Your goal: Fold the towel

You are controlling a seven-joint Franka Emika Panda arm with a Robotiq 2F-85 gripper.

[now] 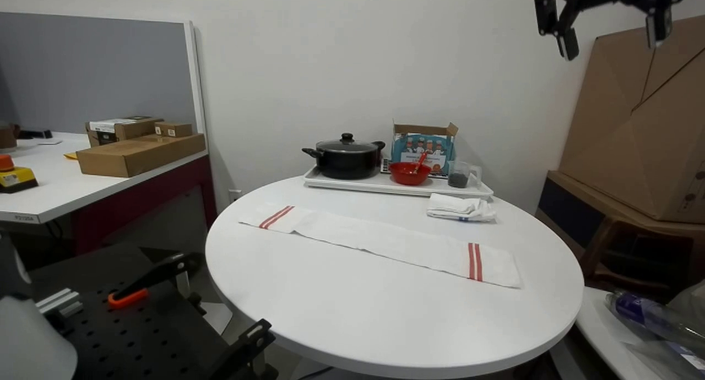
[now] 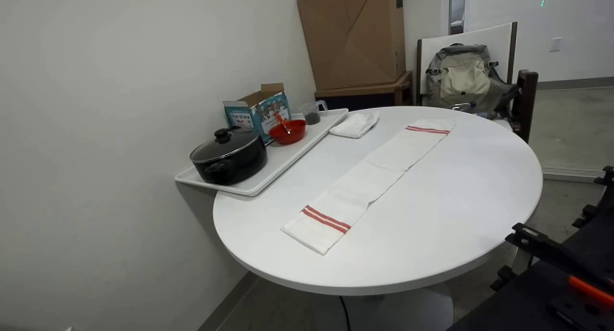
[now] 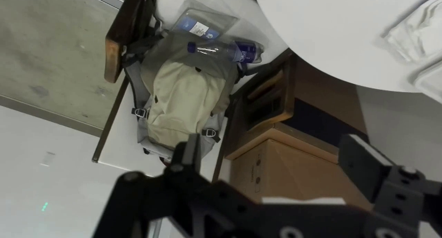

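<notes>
In an exterior view, the towel (image 1: 380, 238) lies as a long, narrow strip across the round white surface (image 1: 341, 303), a pair of red stripes near each end. Behind its right half rests a folded white cloth (image 1: 460, 205), close to a white tray (image 1: 381, 183). The tray carries a black lidded pot (image 1: 346, 163), a red bowl (image 1: 406, 175) with a red-handled utensil (image 1: 422, 158) in it, a blue box (image 1: 439, 144), and a clear cup (image 1: 459, 174) holding something dark, too small to name with confidence. At the upper right the jaws hang well above the surface, spread apart, released.

In an exterior view, a backpack (image 2: 463, 79) sits on a chair (image 2: 501, 48) past the towel's far end. A corner of the tray juts beyond the surface.

In the wrist view, the jaws reach in from the bottom, their two sides well apart. Past them show the backpack and a bottle (image 3: 224, 51); the folded white cloth is cut off at the right.
</notes>
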